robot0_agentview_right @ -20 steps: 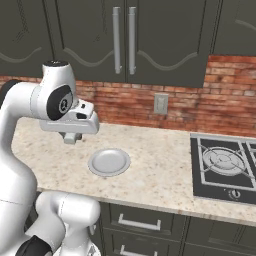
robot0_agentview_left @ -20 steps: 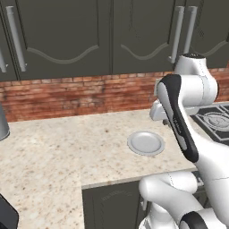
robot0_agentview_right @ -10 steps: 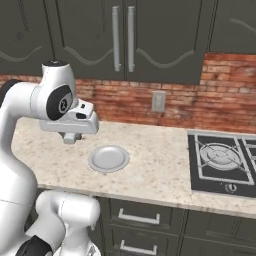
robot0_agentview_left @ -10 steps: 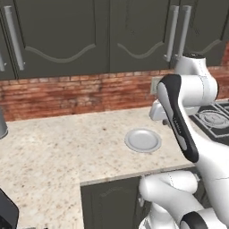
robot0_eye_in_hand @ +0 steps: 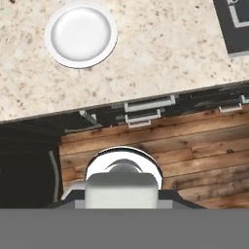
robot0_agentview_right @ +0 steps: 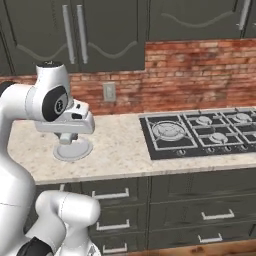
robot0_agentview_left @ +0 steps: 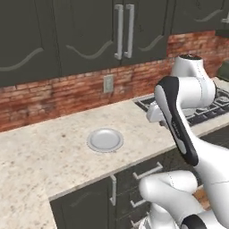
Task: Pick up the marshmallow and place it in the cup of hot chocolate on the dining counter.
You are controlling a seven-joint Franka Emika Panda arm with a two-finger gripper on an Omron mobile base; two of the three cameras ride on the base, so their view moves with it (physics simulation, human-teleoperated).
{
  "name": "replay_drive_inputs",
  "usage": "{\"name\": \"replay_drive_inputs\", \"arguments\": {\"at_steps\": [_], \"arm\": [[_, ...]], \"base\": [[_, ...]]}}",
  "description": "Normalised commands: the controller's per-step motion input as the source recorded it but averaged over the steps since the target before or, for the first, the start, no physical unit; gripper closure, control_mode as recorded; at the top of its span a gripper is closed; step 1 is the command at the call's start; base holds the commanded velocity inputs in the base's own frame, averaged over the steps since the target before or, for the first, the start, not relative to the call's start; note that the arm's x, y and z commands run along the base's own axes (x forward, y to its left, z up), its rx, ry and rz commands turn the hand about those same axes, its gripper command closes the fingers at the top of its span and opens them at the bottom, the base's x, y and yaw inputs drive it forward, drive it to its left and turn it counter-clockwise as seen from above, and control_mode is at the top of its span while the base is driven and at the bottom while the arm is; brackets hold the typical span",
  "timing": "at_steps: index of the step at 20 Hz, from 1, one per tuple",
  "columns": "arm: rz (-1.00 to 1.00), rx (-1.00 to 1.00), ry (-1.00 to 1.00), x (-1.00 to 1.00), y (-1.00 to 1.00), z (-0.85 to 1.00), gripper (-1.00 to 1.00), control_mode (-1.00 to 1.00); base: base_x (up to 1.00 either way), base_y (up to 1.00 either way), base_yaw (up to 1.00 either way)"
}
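Observation:
In the hand view a small white block, the marshmallow [robot0_eye_in_hand: 121, 190], sits between the dark tips of my gripper [robot0_eye_in_hand: 121, 195], which is shut on it. Below it lie the counter's front edge and a wooden floor. In the right base view the gripper [robot0_agentview_right: 64, 137] hangs from the hand just above and in front of a round grey plate [robot0_agentview_right: 75, 150]. The cup of hot chocolate and the dining counter are out of view.
The grey plate [robot0_agentview_left: 105, 139] [robot0_eye_in_hand: 81, 34] lies bare on the beige speckled counter [robot0_agentview_left: 44, 152] under dark wall cabinets. A black gas stove [robot0_agentview_right: 200, 131] is set into the counter to the right. Drawers with metal handles [robot0_agentview_right: 110, 194] line the front.
Both base views have shifted: the plate now sits further left in the picture and more of the stove has come into sight. The arm keeps its pose and its grip.

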Motion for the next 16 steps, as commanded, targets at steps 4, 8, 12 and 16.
{"name": "replay_drive_inputs", "arguments": {"at_steps": [4,8,12,16], "arm": [[0.0,0.0,0.0,0.0,0.0,0.0,1.0,1.0],[0.0,0.0,0.0,0.0,0.0,0.0,1.0,1.0],[0.0,0.0,0.0,0.0,0.0,0.0,1.0,1.0],[0.0,0.0,0.0,0.0,0.0,0.0,1.0,1.0]], "base": [[0.01,-0.71,-0.75],[0.0,-0.77,-0.78],[0.0,-0.82,-0.76],[0.0,-0.84,-0.75]]}}
